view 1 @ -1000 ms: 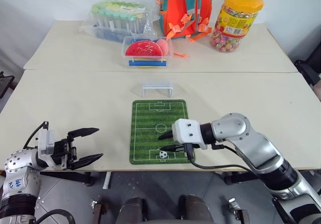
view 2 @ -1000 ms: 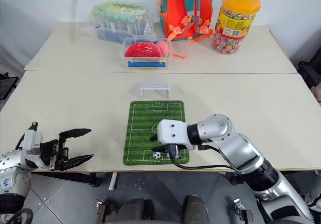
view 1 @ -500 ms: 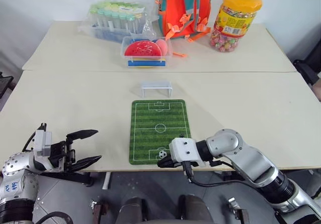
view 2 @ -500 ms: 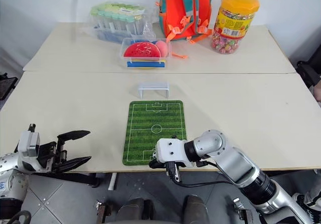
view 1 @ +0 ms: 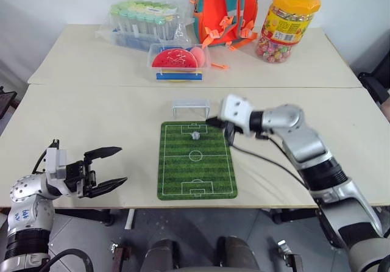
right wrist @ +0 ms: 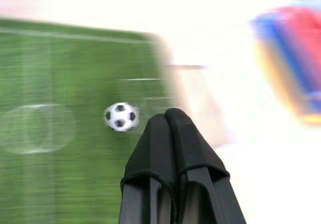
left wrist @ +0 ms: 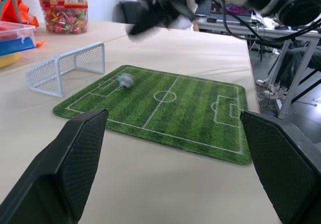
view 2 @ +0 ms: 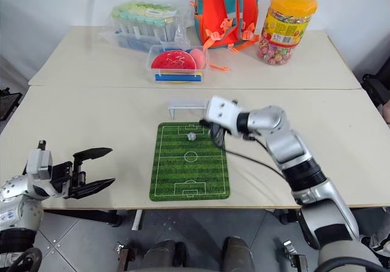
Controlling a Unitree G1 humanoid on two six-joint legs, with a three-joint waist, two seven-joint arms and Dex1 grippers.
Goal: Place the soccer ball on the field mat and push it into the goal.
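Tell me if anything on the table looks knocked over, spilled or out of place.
Nothing stands out. The goal stands upright just beyond the field mat, which lies flat, and the soccer ball is on the mat near the goal end. The containers at the back are upright.

Soccer ball [left wrist: 126,80] and goal [right wrist: 188,91] blurred.

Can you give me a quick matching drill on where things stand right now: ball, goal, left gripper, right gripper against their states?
Things:
1. soccer ball
2. goal
3. left gripper
4. right gripper

States:
A. shut, beside the far end of the field mat
B. on the table just past the mat's far edge
C. open, over the near left part of the table
D. on the mat, near the far penalty box

Pairs: 1-D, 2-B, 3-C, 4-A
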